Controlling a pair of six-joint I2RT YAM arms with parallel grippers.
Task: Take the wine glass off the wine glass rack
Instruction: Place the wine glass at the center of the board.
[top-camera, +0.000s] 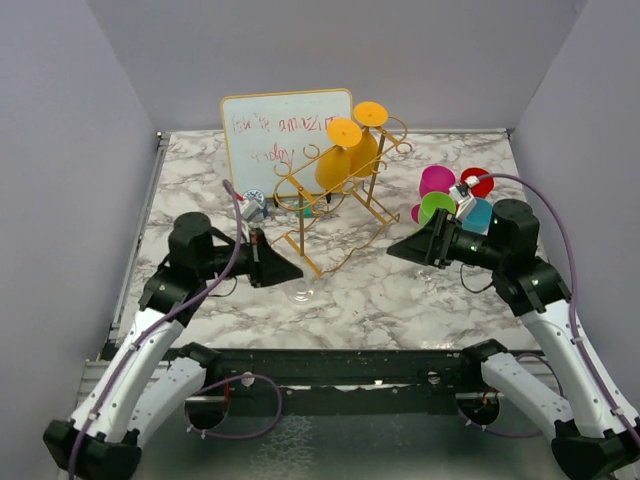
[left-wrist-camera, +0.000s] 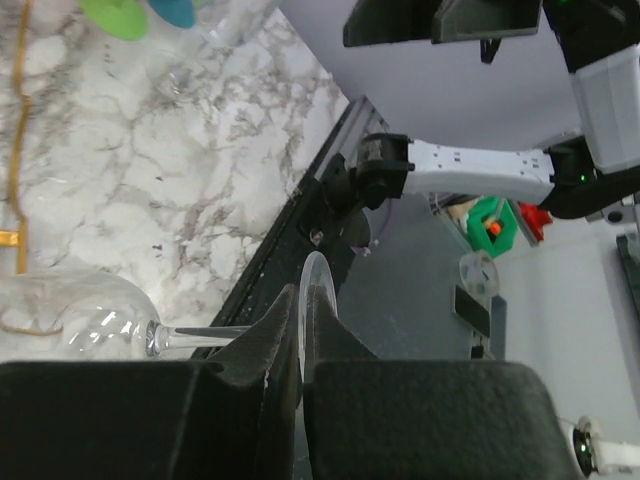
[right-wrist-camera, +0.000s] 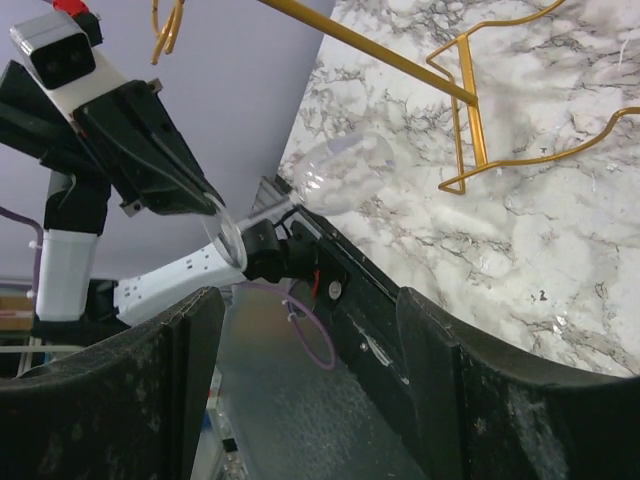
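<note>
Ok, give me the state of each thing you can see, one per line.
wine glass rack: standing upright.
orange glasses: hanging upside down on the rack.
clear wine glass: off the rack, on its side, held by its foot.
left gripper: shut on that foot.
right gripper: open, empty.
whiteboard: upright, written on.

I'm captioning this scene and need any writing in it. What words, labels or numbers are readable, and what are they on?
"amazin..." is in red handwriting on the top line of the whiteboard. The word before it is too blurred to read.
The second red handwritten line on the whiteboard is too small and blurred to read.
Nothing else readable shows in any view.
</note>
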